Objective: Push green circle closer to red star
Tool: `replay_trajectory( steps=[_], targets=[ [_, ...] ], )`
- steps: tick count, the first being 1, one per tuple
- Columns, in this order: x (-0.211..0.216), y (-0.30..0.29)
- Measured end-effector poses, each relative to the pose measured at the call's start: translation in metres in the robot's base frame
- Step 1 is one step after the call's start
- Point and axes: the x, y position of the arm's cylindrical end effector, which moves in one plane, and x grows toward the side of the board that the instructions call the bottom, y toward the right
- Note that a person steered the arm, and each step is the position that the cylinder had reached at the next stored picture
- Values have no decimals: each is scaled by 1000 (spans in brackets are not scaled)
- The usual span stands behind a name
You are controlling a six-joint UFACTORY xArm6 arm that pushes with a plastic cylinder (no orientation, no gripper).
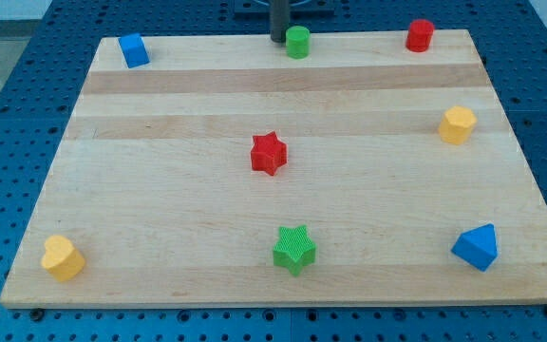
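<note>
The green circle stands at the view's top edge of the wooden board, near the middle. The red star lies near the board's centre, well below the green circle. My dark rod comes down at the view's top; my tip is just to the left of the green circle, close to or touching it.
A blue cube is at the top left and a red cylinder at the top right. A yellow hexagon is at the right, a blue triangle-like block at the bottom right, a green star at the bottom middle, a yellow heart at the bottom left.
</note>
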Motion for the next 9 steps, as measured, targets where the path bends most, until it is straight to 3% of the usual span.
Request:
replay_trajectory(
  steps=[2,4,5,7,9],
  targets=[
    [2,52],
    [41,77],
    [60,76],
    [63,20],
    [104,12]
  ],
)
